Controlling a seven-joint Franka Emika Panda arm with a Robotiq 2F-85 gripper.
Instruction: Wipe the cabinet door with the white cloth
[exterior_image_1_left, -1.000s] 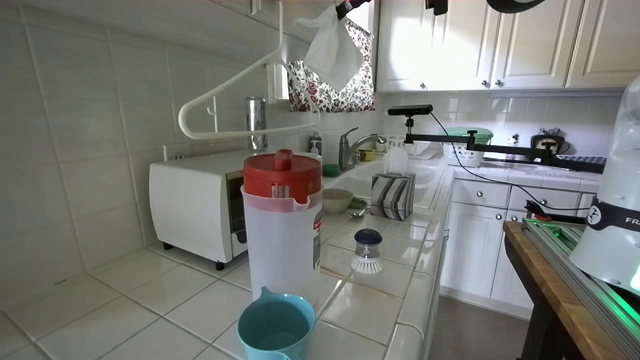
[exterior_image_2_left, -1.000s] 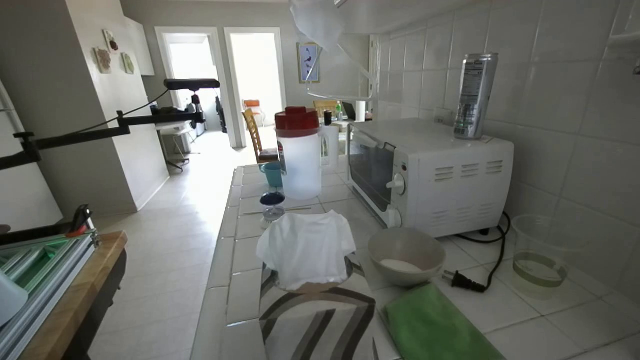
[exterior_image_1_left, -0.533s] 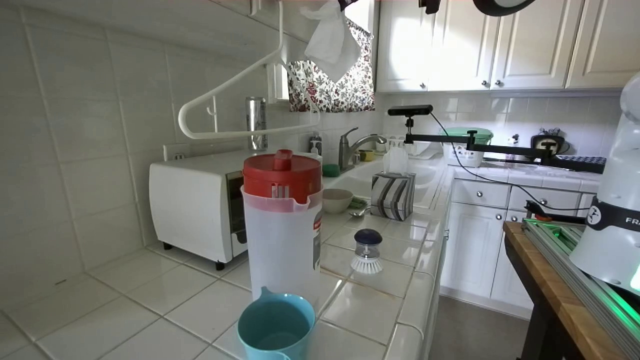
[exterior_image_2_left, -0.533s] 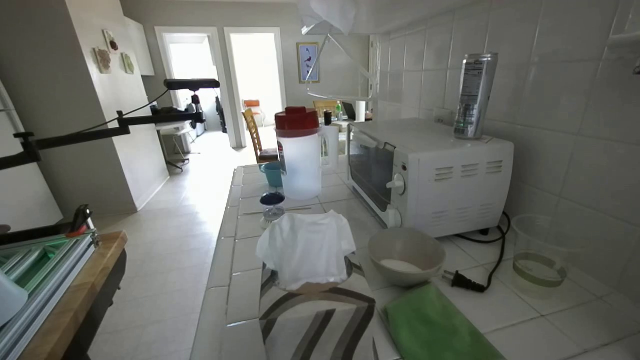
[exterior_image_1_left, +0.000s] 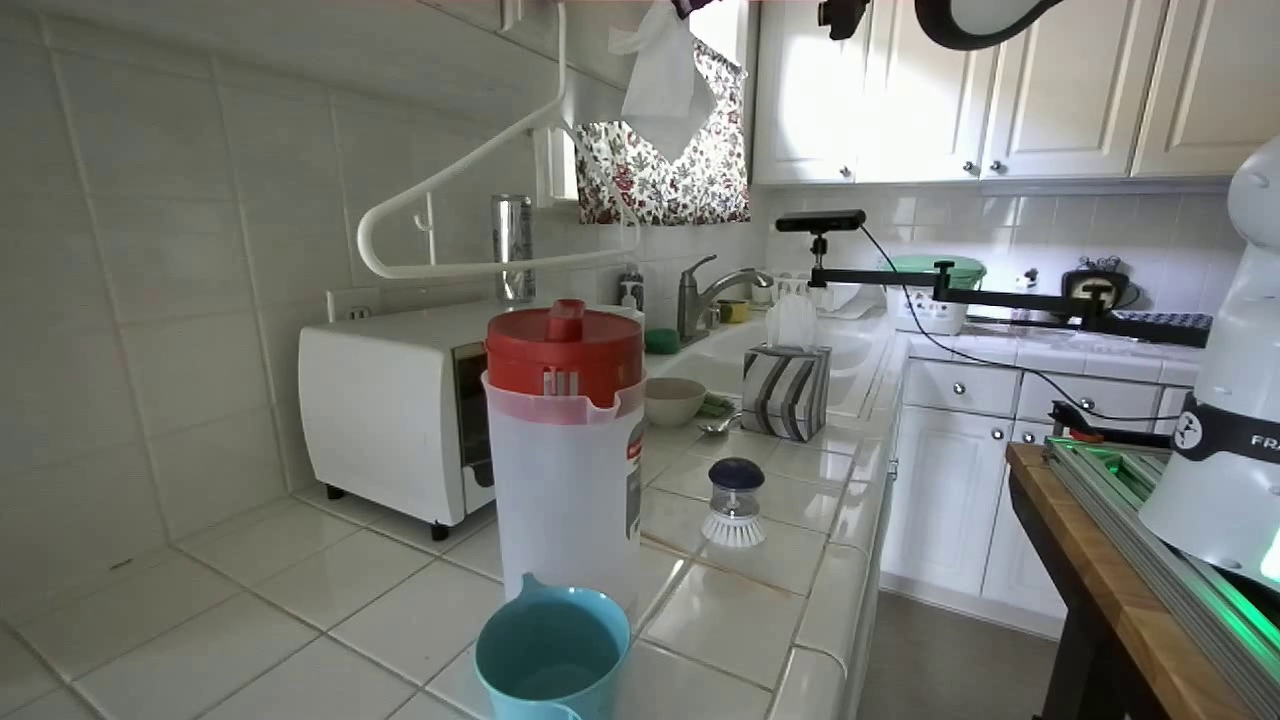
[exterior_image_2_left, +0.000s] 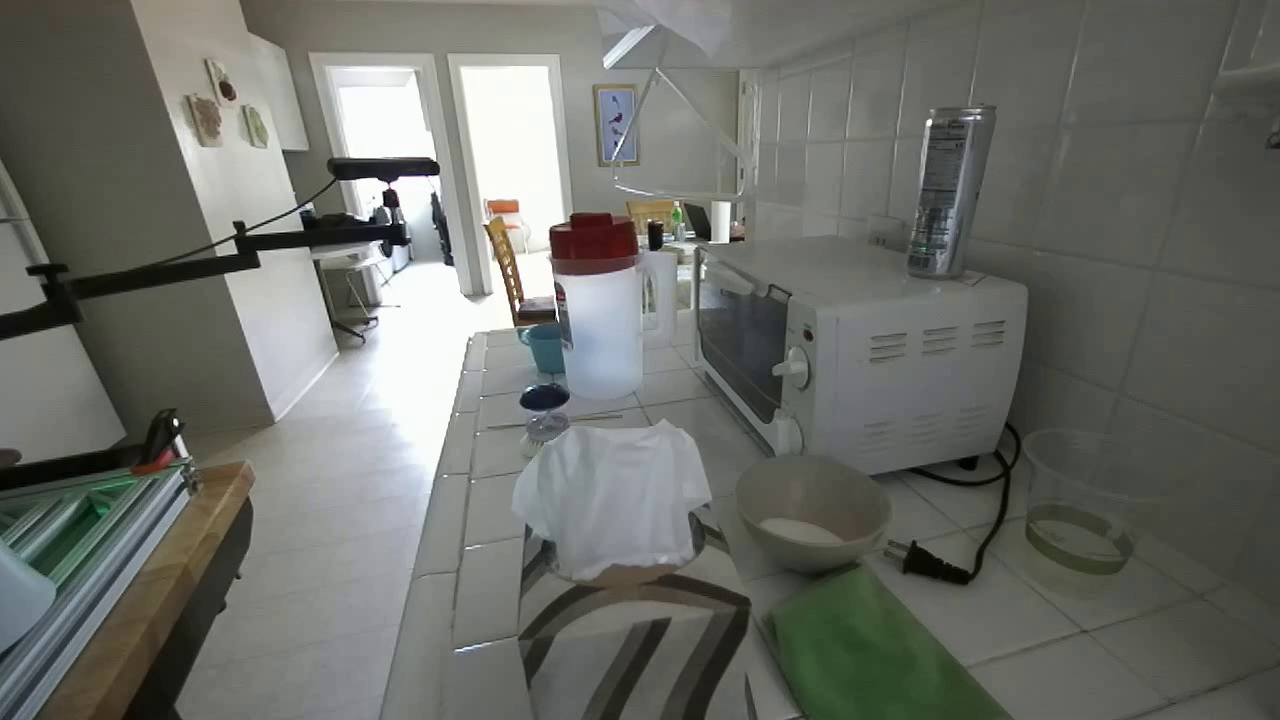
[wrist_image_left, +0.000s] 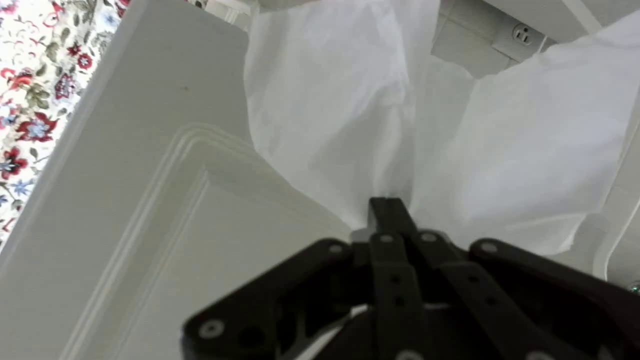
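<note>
The gripper (wrist_image_left: 388, 204) is closed, its jaws pinching the white cloth (wrist_image_left: 330, 105), which in the wrist view overlaps part of the cabinet door (wrist_image_left: 195, 215); whether cloth and door touch cannot be judged. Below, on the tiled counter (exterior_image_1_left: 720, 620), a toaster oven (exterior_image_2_left: 860, 355) stands toward the back edge, a silver can (exterior_image_2_left: 950, 190) on top, while a scrub brush (exterior_image_1_left: 735, 502) and a tissue box (exterior_image_1_left: 787, 393) stand nearer the front edge.

Up top: white cloth (exterior_image_2_left: 690, 20), partly visible. Counter (exterior_image_2_left: 495, 500): striped tissue box (exterior_image_2_left: 610, 660) near, pale bowl (exterior_image_2_left: 815, 485) just right. Green cloth (exterior_image_2_left: 880, 650) on bowl's near side, toaster oven (exterior_image_2_left: 920, 390) far side, can (exterior_image_2_left: 950, 195) on top. Red-lidded pitcher (exterior_image_2_left: 603, 330) far, teal cup (exterior_image_2_left: 544, 349) left of it.
</note>
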